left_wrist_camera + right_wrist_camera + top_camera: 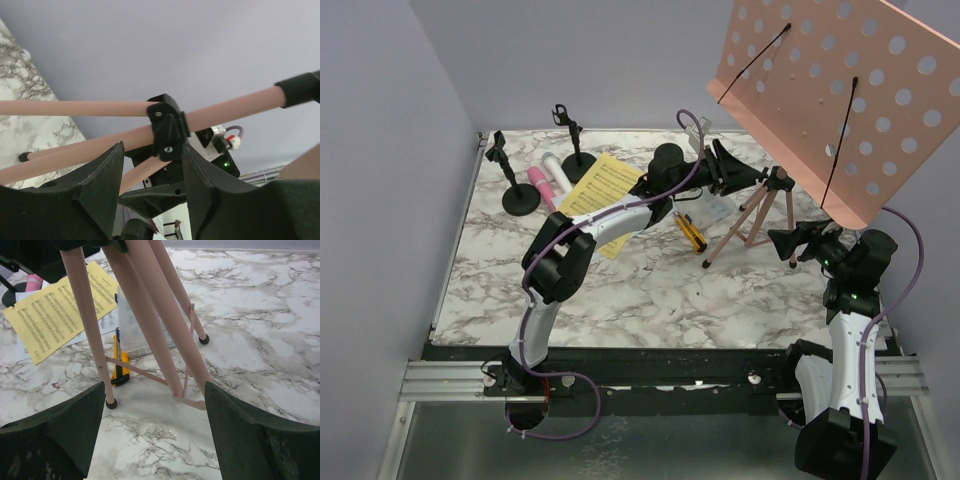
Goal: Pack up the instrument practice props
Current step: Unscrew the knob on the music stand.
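The left pincer [152, 150] reaches out level to the pink music rack [840, 90] at the point where its three legs meet the pole. Its jaws stand apart on either side of the black collar [167, 126], and a gap shows on one side, so nothing is pinched yet. That collar looks like the sensible place to take hold, since it is the one stiff joint from which the stand can be steadied or folded. Above and beyond this pincer the perforated desk tilts on top of the pole, and the stand is upright on the marble table [650, 290]. The right pincer [155, 387] sits low with its jaws wide apart and holds nothing. The tripod legs [145, 305] splay just ahead of it, likely so it can gather them. Beyond those legs, past its left finger, lie the yellow sheet music [55, 315], a utility knife [119, 360] and a clear box [135, 325]. Behind the left pincer, back along its arm, the pink microphone [542, 185], the white microphone [555, 168] and the two mic holders [520, 190] wait unpacked. By my judgement the packing has barely begun.
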Robot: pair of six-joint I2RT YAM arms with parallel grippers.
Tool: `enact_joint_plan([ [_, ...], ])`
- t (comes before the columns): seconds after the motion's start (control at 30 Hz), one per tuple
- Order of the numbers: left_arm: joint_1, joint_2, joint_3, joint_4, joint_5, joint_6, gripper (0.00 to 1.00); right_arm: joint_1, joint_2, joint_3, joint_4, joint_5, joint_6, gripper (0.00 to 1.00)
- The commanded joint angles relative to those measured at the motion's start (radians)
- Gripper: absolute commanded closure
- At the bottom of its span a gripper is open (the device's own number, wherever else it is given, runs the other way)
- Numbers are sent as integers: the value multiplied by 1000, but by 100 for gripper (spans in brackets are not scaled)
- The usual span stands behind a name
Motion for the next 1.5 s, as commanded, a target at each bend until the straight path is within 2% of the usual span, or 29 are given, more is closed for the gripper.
enact_joint_plan([
  [0.0,-9,38,55,-63,-43,-41,50,-7,-7,5,4,-10,1,16],
  [0.3,-19,71,105,-70,-38,-86,55,-8,-11,7,3,-7,2,16],
  [0.53,-21,98,143,-77,-24,-121,66,-7,-12,6,3,-7,4,16],
  [0.67,-22,110,164,-90,-13,-138,76,-7,-12,6,3,-7,2,16],
  [0.87,-22,121,178,-101,7,-188,99,-7,-11,7,3,-6,3,16],
  [0.9,-21,125,181,-102,13,-205,100,-7,-12,7,3,-7,3,16],
  [1.07,-18,166,226,-101,70,-300,100,-7,-15,8,3,-7,4,16],
  [1.23,-19,165,233,-98,61,-329,100,-7,-16,8,0,-4,2,16],
  [1.37,-16,142,213,-76,49,-314,79,-7,-18,9,-2,-4,3,16],
  [1.47,-5,119,167,-45,37,-286,67,-7,-18,9,-2,-2,2,16],
])
